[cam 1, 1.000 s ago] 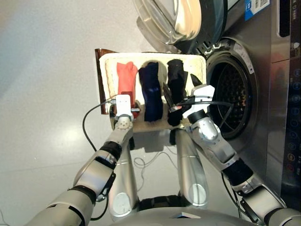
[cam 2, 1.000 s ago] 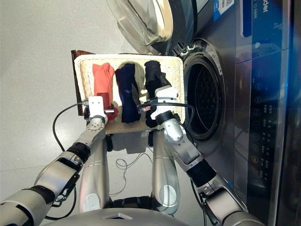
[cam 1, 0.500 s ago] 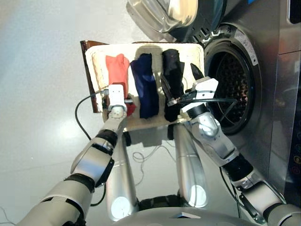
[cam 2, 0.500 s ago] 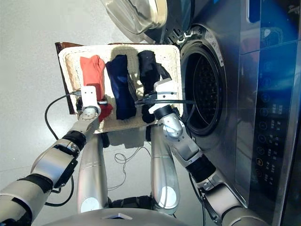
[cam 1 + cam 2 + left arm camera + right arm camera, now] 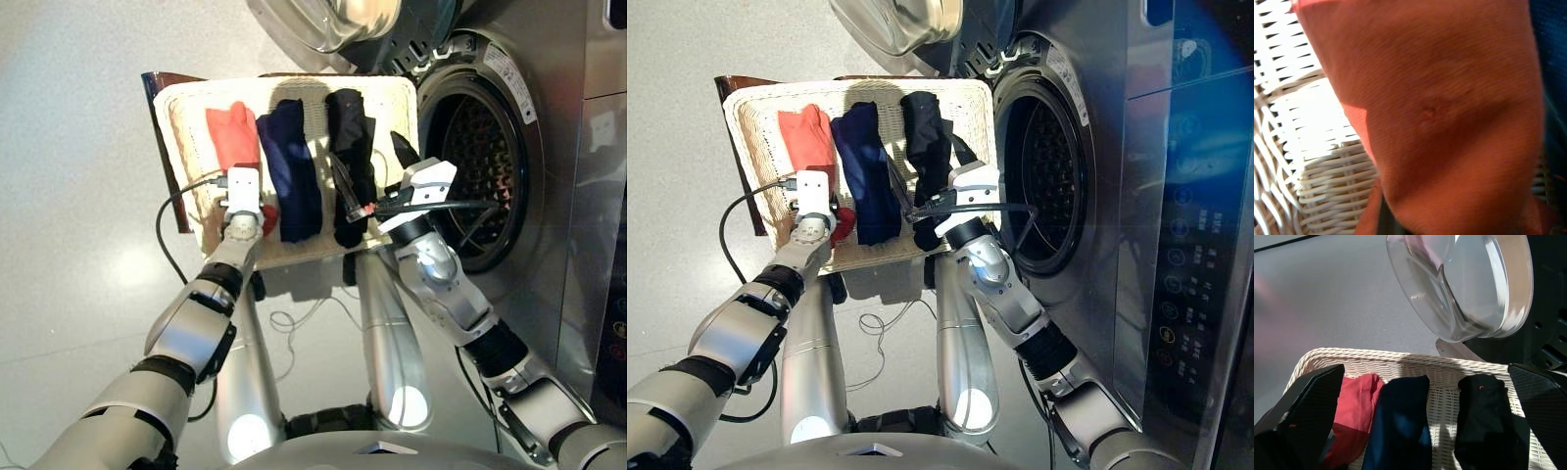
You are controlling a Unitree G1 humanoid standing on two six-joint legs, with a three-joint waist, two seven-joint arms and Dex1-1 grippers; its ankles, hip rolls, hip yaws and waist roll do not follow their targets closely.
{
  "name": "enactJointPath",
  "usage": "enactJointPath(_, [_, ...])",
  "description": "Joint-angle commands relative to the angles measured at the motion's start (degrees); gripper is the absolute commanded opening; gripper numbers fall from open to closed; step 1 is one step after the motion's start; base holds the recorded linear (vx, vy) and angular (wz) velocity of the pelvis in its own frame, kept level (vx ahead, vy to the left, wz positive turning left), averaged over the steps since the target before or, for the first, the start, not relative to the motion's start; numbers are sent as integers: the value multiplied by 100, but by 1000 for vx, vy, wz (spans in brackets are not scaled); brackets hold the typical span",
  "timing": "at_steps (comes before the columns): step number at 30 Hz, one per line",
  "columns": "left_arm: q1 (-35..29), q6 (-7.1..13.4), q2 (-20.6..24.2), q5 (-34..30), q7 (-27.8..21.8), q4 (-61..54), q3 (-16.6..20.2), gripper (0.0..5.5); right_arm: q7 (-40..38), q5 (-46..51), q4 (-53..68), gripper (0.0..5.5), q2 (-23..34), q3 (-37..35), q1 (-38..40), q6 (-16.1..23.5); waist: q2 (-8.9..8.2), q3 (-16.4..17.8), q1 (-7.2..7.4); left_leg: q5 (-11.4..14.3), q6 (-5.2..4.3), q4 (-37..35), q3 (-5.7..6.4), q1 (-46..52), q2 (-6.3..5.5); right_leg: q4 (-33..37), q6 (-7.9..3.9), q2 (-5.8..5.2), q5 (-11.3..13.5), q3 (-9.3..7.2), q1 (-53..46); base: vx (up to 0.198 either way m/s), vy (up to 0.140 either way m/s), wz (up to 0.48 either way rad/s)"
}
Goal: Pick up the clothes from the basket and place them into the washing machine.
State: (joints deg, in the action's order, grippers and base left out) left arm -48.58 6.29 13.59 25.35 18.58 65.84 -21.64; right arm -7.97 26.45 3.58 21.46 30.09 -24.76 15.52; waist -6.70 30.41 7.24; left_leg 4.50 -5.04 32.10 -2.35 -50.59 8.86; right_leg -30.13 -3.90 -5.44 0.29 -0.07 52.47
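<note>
Orange-red cloth [image 5: 1440, 112] now fills the left end effector's [image 5: 242, 191] wrist view, its grip hidden, and beside the navy [image 5: 291, 171] and black [image 5: 350, 147] rolls in the cream wicker basket [image 5: 186, 127], the right end effector [image 5: 370, 176] stays, spread wide, nothing loaded.

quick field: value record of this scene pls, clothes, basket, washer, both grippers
clothes: orange-red roll, navy roll and black roll, side by side, all in the basket
basket: cream wicker tray on a brown wooden stand beside the washer
washing machine: door swung open, metal drum with no clothes seen in it
left gripper: at the near end of the orange-red roll, fingers hidden
right gripper: open, over the black roll
</note>
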Motion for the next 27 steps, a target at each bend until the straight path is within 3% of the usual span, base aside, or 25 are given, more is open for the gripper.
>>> enactJointPath(1, [103,61,120,3,101,104,63,0,66,246,669,550,152,-7,121,309,75,-62,-19,73,-135,64,-104,218,-31,-444,-313,-92,-465,215,-62,0,0,0])
enactJointPath(5, [401,290,154,-92,289,-678,-67,0,86,243,662,550,195,55,24,262,117,-62,-80,-47,-142,-264,-156,460,-89,-178,-315,-107,-357,204,-306,0,0,0])
enactJointPath(8, [920,587,272,-426,447,-1782,-196,0,43,204,599,550,258,-3,25,269,181,-62,-161,-199,-147,-660,-194,766,-170,165,-332,-132,-227,188,-605,0,0,0])
enactJointPath(13, [1820,961,461,-441,549,-3241,88,0,82,414,601,550,312,-91,9,241,243,-62,-311,-394,-98,-1309,-269,1388,-289,640,-362,-146,-75,156,-1151,37,9,34])
enactJointPath(20, [2566,1212,965,-1739,755,-4841,357,0,373,875,706,550,472,-179,-97,219,297,-62,-460,-521,-42,-1847,-322,2096,-424,1170,-427,-235,31,146,-1873,35,1,-22])
enactJointPath(24, [2676,1214,1400,-2716,832,-5564,188,0,661,1504,989,550,672,-85,-303,176,312,-62,-506,-458,-44,-1754,-307,2150,-425,1130,-424,-283,-20,148,-1977,0,0,0])
enactJointPath(27, [2689,1298,1671,-3086,792,-5883,18,0,719,1879,1065,550,755,94,-648,109,324,-62,-547,-467,-61,-1714,-285,2113,-427,1106,-425,-295,-18,127,-1967,0,0,0])
